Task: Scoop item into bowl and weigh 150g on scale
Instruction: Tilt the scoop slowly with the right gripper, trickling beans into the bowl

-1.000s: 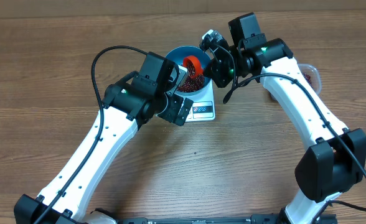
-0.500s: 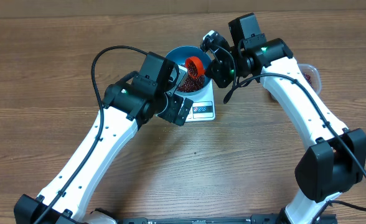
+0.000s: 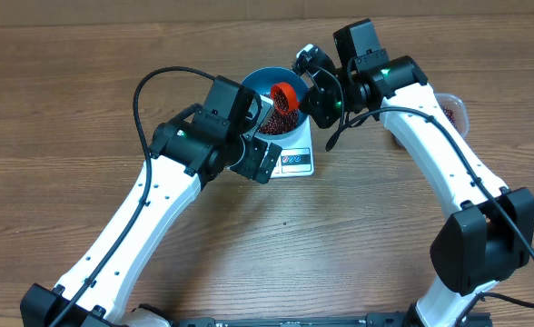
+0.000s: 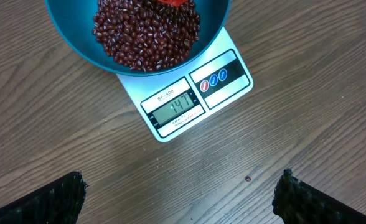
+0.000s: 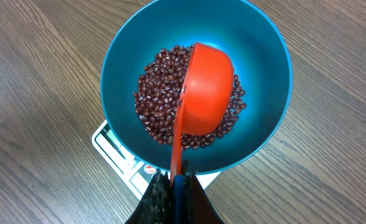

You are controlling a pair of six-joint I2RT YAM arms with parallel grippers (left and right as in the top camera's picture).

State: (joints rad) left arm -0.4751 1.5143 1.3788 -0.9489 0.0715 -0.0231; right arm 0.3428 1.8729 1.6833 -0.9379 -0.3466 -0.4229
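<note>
Right tool (image 5: 173, 180), pinched on the handle of the red scoop (image 5: 205, 93), held its long axis slanting down to the left, cup tipped over the beans (image 5: 155, 93) in the blue bowl (image 5: 264, 56) atop the scale (image 4: 226, 78), which apparently read slightly under target. My left tool (image 4: 180, 193) hung spread, empty, nearby.

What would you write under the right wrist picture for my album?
Shut fingers hold an orange scoop tipped over red-brown beans in a blue bowl on a white scale.

Left end effector (image 4: 183, 204) points down at a slant, fingers (image 4: 52, 200) spread wide; right end effector (image 5: 173, 186), opposite it, is pinched tight.
</note>
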